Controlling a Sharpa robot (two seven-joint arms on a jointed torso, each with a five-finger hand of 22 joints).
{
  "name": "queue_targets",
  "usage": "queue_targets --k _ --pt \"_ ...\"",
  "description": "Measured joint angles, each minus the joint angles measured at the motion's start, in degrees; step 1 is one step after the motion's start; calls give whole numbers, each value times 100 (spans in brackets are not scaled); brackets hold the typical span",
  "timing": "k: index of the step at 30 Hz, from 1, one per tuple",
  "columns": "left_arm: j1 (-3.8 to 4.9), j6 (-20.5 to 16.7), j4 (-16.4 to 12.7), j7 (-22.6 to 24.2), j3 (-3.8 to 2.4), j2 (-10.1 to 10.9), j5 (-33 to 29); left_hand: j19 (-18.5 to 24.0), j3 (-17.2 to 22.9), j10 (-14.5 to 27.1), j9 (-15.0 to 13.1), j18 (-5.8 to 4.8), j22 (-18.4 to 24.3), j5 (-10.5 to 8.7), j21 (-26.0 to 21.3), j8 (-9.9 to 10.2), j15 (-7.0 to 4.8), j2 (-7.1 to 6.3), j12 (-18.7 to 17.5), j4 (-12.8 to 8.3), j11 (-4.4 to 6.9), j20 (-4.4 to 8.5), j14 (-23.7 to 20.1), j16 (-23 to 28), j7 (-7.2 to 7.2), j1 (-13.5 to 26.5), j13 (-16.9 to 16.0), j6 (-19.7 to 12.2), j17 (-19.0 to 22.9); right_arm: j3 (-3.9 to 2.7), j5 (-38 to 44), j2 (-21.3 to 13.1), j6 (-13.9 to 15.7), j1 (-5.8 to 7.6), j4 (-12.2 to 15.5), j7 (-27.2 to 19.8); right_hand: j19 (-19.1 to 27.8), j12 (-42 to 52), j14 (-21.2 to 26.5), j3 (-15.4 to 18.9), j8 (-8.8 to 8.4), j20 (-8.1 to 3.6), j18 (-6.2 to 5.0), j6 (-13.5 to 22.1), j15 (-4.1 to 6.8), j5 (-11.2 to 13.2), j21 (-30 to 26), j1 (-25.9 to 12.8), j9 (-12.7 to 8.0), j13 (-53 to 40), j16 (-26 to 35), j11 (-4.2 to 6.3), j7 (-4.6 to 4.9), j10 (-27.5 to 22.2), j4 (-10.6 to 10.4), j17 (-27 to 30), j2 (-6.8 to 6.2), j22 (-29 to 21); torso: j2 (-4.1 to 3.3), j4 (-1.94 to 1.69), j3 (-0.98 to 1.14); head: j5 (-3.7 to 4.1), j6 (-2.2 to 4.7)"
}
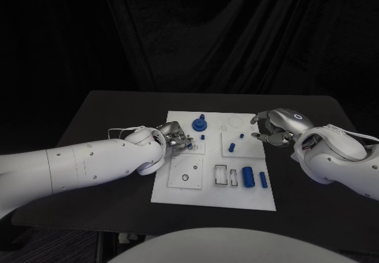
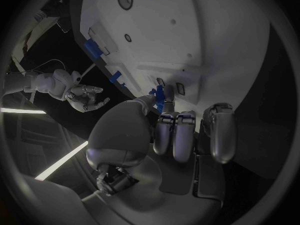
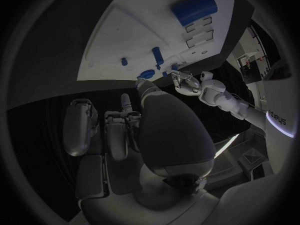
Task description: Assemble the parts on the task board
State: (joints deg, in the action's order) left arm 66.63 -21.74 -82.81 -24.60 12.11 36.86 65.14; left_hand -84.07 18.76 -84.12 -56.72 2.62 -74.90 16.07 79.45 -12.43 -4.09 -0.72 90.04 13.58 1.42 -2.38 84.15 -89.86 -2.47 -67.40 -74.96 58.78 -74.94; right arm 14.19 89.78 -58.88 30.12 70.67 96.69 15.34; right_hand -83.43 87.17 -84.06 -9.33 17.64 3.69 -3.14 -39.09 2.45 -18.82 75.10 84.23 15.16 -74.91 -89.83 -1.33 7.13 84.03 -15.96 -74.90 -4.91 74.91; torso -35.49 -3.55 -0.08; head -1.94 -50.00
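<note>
White arms, silver hands, thin cables

White task board; blue parts; black table; silver hands.

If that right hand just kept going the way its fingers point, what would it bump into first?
Probably the task board: the right hand hovers at its far right edge, fingers aimed inward across it. The standing blue peg seems nearest, though depth is unclear.

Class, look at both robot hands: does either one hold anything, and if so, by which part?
The left hand pinches a small blue part by its lower end, over the task board. The right hand holds nothing, fingers curled.
</note>
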Motion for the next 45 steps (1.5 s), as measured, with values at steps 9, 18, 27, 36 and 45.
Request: queue_targets --k 9,18,27,36,45 --pt "-3 -12 1 -21 1 0 -1 0 -104 0 -122 0 0 -114 41 -49 0 0 0 71 0 0 0 0 0 0 0 0 1 0 0 -10 -10 0 6 4 0 0 0 -16 0 0 0 0 0 0 0 0 -10 0 0 0 0 0 -16 0 0 0 1 -3 0 13 0" --pt "-5 5 -18 -30 1 -3 -2 0 -218 0 -220 0 0 -352 41 -51 0 0 0 185 0 0 0 0 -17 0 0 -26 1 0 0 -11 -20 -1 7 10 0 0 0 -16 0 0 0 -20 0 0 0 0 -9 0 0 0 -21 0 -16 0 0 0 -5 2 0 -13 0" --pt "-12 9 -23 -31 0 1 -2 0 -436 0 -250 0 0 -439 41 -54 0 22 0 310 0 0 0 0 -51 210 0 -137 2 0 0 -9 -23 -6 7 11 0 0 0 -16 21 0 0 -20 0 0 0 0 -15 0 0 0 -20 0 -16 0 0 -1 -7 1 -1 -17 0" --pt "-17 8 -23 -34 0 9 -2 0 -590 21 -262 0 -5 -446 41 -21 21 61 0 314 -20 0 -21 0 -70 395 0 -156 2 0 -1 -10 -23 -10 8 11 0 0 0 -16 21 0 0 -20 0 0 0 0 -15 0 0 0 -20 0 -16 0 0 4 -4 -1 -5 -13 0" --pt "-19 7 -31 -33 0 21 -2 16 -851 1 -270 0 -4 -494 41 16 32 131 0 325 -40 -25 -9 0 -91 733 0 -177 2 0 -1 -11 -23 -11 10 11 0 0 0 -16 21 0 0 -20 0 0 0 0 -23 0 0 0 -20 0 -16 0 0 3 -3 0 -4 -21 0"
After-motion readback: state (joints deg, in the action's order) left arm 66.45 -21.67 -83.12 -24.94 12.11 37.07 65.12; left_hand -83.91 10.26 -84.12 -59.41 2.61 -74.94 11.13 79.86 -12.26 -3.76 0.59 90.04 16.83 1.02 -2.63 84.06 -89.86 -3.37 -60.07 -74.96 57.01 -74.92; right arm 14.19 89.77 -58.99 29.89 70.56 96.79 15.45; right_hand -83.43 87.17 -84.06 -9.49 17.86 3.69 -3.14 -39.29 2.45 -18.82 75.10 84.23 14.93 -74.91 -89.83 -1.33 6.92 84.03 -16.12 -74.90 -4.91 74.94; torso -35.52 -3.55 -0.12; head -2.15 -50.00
